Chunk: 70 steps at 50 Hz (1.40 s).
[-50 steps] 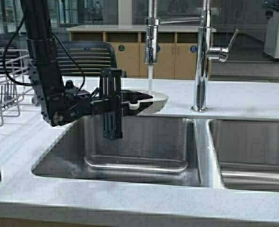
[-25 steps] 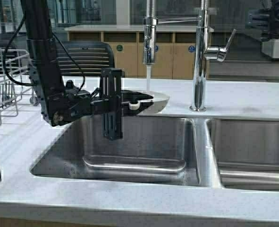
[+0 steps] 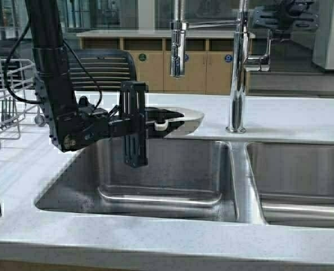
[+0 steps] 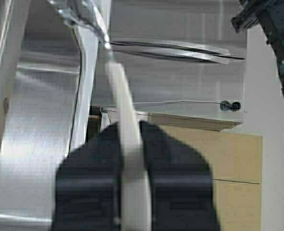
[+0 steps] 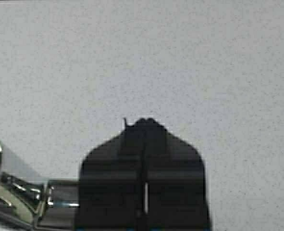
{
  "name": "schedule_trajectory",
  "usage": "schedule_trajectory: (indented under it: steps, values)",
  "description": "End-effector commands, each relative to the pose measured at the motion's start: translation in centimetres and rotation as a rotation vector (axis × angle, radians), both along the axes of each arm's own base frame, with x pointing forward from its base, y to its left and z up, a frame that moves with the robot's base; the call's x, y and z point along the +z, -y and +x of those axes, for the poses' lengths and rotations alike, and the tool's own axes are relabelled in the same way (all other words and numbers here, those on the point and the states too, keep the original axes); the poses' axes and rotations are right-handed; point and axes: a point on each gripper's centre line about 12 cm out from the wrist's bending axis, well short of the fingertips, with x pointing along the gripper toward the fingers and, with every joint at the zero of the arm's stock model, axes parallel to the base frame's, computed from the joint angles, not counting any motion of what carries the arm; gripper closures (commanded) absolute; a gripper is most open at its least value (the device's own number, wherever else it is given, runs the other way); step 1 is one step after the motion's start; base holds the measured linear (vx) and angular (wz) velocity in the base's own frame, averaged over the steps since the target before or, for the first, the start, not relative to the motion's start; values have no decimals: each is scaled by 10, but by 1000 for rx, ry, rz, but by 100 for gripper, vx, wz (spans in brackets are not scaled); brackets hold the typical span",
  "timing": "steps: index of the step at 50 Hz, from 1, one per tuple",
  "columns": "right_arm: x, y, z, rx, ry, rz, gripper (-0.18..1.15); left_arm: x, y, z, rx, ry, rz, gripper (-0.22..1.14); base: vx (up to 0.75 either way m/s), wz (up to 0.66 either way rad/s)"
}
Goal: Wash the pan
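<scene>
White pan point(image 3: 181, 119) sits pinched by the left gripper point(image 3: 162, 119) under the dry spout point(image 3: 177, 48), rinse seemingly finished, while the right gripper point(image 3: 280, 14), fingers closed, empty, rests at the tap lever point(image 3: 258, 61).

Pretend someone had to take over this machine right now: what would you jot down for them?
Left gripper: shut on the pan by its rim, holding it over the back of the left sink, under the spout.
Right gripper: shut, raised at the tap lever.
Done: no water is running from the spout now.
Left: whether the pan is clean cannot be seen from here; check it, then set it down, perhaps in the rack on the left.
</scene>
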Motion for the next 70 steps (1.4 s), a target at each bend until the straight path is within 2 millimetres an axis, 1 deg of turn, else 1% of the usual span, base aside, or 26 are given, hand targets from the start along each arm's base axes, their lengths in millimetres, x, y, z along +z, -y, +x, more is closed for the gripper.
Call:
schedule_trajectory:
  steps: [1, 4, 9, 15, 20, 25, 30, 33, 38, 41, 49, 54, 60, 66, 70]
  values:
    - [39, -24, -2, 40, 73, 9, 92, 14, 4, 6, 1, 68, -30, 89, 0, 0]
    - [41, -22, -4, 37, 76, 7, 92, 14, 4, 6, 1, 73, -34, 89, 0, 0]
    - [47, -9, -8, 21, 83, -4, 92, 12, 4, 6, 0, 88, -50, 89, 0, 0]
    - [58, 16, -17, -17, 111, -13, 92, 9, 4, 7, 2, 145, -98, 89, 0, 0]
    - [69, 39, -34, -60, 143, -11, 92, 6, 4, 10, 19, 192, -140, 89, 0, 0]
    - [77, 62, -52, -100, 166, -16, 92, 2, 2, 15, 58, 217, -124, 89, 0, 0]
    - [79, 77, -73, -131, 185, -15, 92, 3, -4, 19, 137, 255, -81, 89, 0, 0]
    - [79, 82, -85, -144, 193, -16, 92, 4, -7, 20, 183, 255, -43, 89, 0, 0]
    - [73, 84, -105, -150, 188, -19, 92, 7, -8, 20, 198, 215, 24, 89, 0, 0]
    - [68, 82, -116, -149, 181, -17, 92, 6, -8, 18, 191, 170, 81, 89, 0, 0]
    - [51, 79, -143, -152, 163, -1, 92, -1, -14, 6, 163, -7, 285, 89, 0, 0]
    - [46, 77, -156, -155, 157, 5, 92, 1, -18, -3, 139, -77, 357, 89, 0, 0]
    - [43, 75, -170, -152, 146, 5, 92, 12, -15, -10, 96, -61, 298, 89, 0, 0]
    - [42, 69, -178, -140, 144, 7, 92, 20, -14, -13, 89, -8, 154, 89, 0, 0]
    - [41, 64, -181, -127, 141, 7, 92, 19, -15, -13, 105, 48, 53, 89, 0, 0]
